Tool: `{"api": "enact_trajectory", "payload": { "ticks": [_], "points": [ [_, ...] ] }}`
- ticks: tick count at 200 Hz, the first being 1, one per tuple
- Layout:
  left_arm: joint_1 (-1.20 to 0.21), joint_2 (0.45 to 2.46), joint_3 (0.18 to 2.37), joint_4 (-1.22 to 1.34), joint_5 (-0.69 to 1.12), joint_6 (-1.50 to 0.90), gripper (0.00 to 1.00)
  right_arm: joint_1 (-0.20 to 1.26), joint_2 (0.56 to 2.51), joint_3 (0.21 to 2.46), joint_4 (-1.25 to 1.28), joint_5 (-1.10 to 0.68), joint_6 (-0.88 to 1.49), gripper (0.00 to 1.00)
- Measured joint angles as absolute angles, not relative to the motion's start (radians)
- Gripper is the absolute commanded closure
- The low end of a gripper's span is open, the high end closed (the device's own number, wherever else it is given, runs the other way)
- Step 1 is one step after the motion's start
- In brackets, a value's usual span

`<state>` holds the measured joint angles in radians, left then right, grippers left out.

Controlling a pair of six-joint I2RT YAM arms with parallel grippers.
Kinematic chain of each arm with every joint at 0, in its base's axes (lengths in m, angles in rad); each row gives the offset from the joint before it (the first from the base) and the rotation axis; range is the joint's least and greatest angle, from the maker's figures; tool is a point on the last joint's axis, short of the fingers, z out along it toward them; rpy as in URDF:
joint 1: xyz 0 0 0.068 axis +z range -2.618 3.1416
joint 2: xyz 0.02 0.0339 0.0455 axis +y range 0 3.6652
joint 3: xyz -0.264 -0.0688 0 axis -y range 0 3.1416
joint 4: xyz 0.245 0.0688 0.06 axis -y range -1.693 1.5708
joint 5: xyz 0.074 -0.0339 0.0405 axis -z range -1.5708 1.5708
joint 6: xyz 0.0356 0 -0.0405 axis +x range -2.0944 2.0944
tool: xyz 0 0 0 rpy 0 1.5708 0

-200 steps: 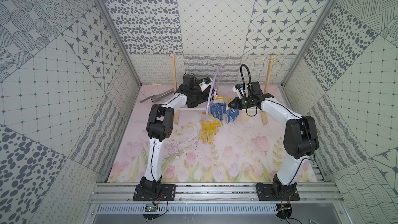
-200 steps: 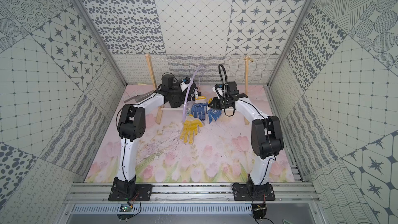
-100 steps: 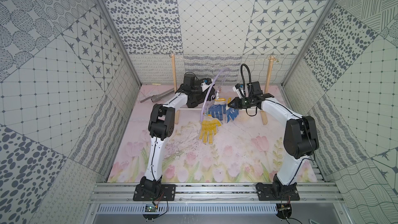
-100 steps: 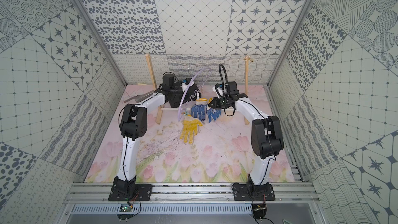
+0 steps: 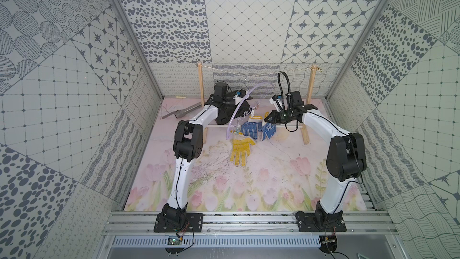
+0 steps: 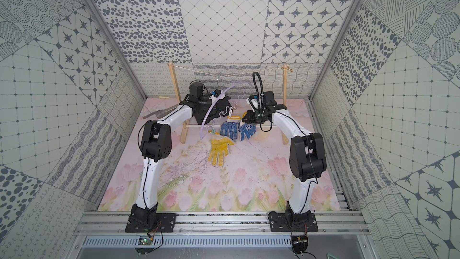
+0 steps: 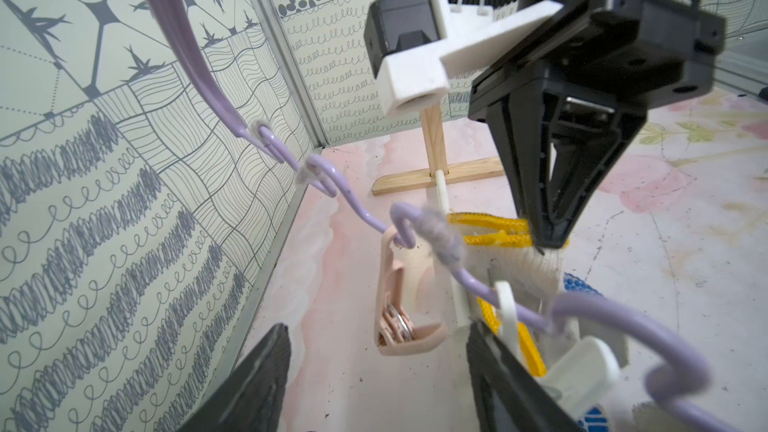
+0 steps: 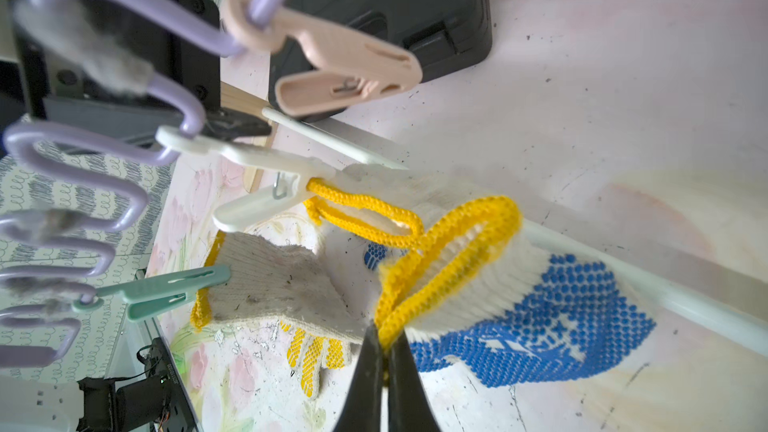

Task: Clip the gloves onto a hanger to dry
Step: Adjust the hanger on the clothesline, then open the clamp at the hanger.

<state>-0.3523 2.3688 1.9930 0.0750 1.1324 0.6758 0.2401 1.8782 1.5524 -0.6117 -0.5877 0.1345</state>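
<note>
Right wrist view, entry one: right gripper (image 8: 384, 361), fingers pressed together on the yellow cuff edge of a blue-dotted glove (image 8: 540, 326). The cuff is lifted and the dotted face lies across the white crossbar (image 8: 665, 297).

Entry two: hanger (image 8: 104, 151), lilac, its wavy bar carrying three pegs.
- The white peg (image 8: 266, 168) bites the yellow cuff of a second blue-dotted glove (image 5: 250, 129).
- The green peg (image 8: 166, 288) clamps the off-white cuff of the yellow-dotted glove (image 8: 311, 359).
- The pink peg (image 8: 340, 64) hangs free.

Left wrist view, entry three: left gripper (image 7: 376, 338), black fingers (image 7: 249, 384) spread well apart with the floor showing between them. The pink peg dangles ahead of the gap, and the wavy bar crosses just above.

Both top views, entry four: the hanger stands tilted. Its arc rises from beside the yellow-dotted glove, past the left gripper, toward the string (image 5: 224, 71) of the wooden frame (image 5: 310, 88). All three gloves sit close together near the back of the flowered table (image 5: 273, 183), between the frame's posts. The fingers of the yellow-dotted glove lie flat, pointing forward.
</note>
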Motion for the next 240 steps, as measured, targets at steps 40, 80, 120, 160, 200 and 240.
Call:
{"api": "enact_trajectory", "payload": {
  "ticks": [40, 80, 120, 160, 200, 240],
  "points": [
    [-0.376, 2.369, 2.019, -0.025, 1.141, 0.765, 0.32, 0.24, 1.878, 1.628, -0.685, -0.532, 0.103, 1.0],
    [-0.392, 2.372, 2.028, -0.086, 1.144, 0.822, 0.33, 0.24, 1.887, 1.702, -0.738, -0.469, 0.08, 1.0],
    [-0.4, 2.391, 2.035, -0.117, 1.147, 0.844, 0.34, 0.24, 1.946, 1.756, -0.741, -0.472, 0.066, 1.0],
    [-0.401, 2.396, 2.036, -0.13, 1.156, 0.847, 0.35, 0.245, 1.966, 1.76, -0.728, -0.506, 0.072, 1.0],
    [-0.402, 2.396, 2.031, -0.123, 1.17, 0.836, 0.35, 0.266, 1.967, 1.76, -0.696, -0.533, 0.088, 1.0],
    [-0.411, 2.395, 2.028, -0.109, 1.176, 0.81, 0.39, 0.281, 1.967, 1.76, -0.675, -0.538, 0.106, 1.0]
  ]
}}
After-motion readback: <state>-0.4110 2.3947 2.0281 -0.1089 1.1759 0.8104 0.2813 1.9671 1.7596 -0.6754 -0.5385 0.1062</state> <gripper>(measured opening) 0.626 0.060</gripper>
